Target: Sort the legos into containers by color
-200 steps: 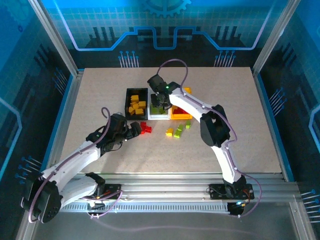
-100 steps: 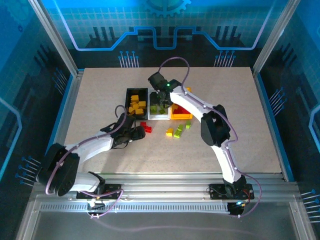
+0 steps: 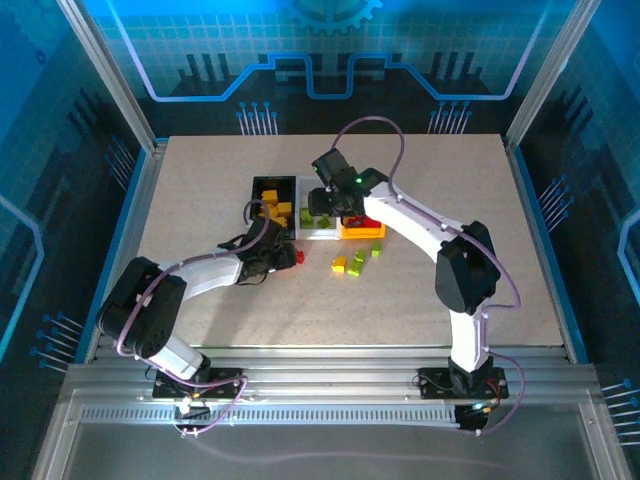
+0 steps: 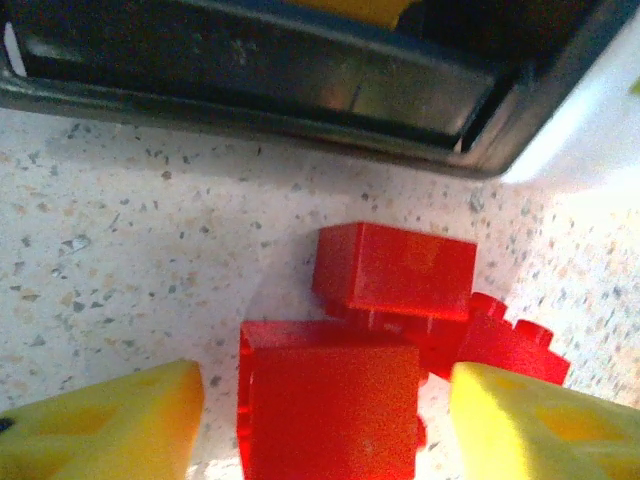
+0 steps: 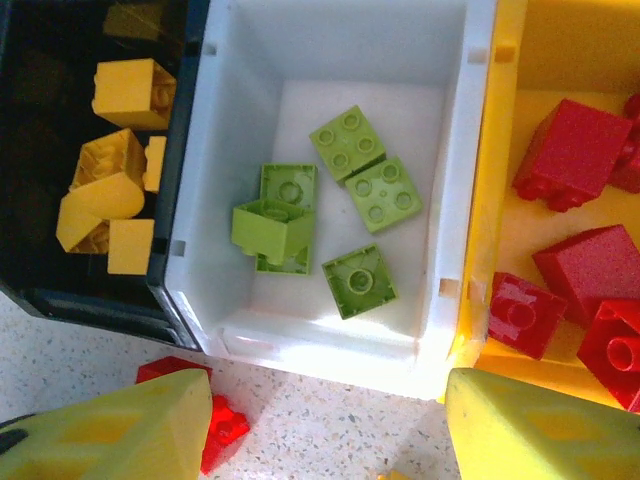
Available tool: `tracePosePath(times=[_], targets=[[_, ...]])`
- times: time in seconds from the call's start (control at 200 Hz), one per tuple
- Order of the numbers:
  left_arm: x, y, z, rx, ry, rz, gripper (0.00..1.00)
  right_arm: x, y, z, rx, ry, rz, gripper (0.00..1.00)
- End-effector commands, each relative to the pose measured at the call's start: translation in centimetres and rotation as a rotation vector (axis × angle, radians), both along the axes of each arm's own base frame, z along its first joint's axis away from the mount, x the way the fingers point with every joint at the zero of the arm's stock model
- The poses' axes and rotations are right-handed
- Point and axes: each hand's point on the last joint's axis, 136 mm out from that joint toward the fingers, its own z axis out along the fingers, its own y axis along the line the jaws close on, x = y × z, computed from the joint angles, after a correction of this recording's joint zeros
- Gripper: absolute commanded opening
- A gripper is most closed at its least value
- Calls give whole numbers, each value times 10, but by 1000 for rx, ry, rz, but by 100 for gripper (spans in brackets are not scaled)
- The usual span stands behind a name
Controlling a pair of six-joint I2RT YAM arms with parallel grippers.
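red legos [image 4: 395, 270] within left gripper [image 4: 325, 425]

Lab cell, blue circuit-print walls [image 3: 320, 60]

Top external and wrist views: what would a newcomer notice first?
Side by side mid-table, the black bin holds orange-yellow bricks, the white bin lime green bricks, the yellow-orange bin red bricks. The left claw, open, straddles a red brick on the table beside the black bin. The right claw hangs open above the white bin's near edge.
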Motion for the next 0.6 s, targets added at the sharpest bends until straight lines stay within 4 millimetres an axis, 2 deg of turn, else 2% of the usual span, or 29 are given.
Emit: tracePosePath(times=[0.0, 0.16, 0.35, 0.46, 0.595], targets=[[-2, 12, -8, 62, 30, 25, 57, -6, 2, 11, 35, -21, -7, 65], [-16, 20, 0, 65, 25, 33, 46, -10, -5, 12, 34, -25, -22, 64], [-43, 27, 0, 70, 53, 20, 46, -14, -11, 16, 55, -28, -39, 65], [-51, 31, -5, 75, 67, 19, 57, -16, -12, 16, 61, -28, -41, 65], [-46, 29, -10, 84, 73, 17, 69, -17, -12, 15, 64, -21, -41, 64]])
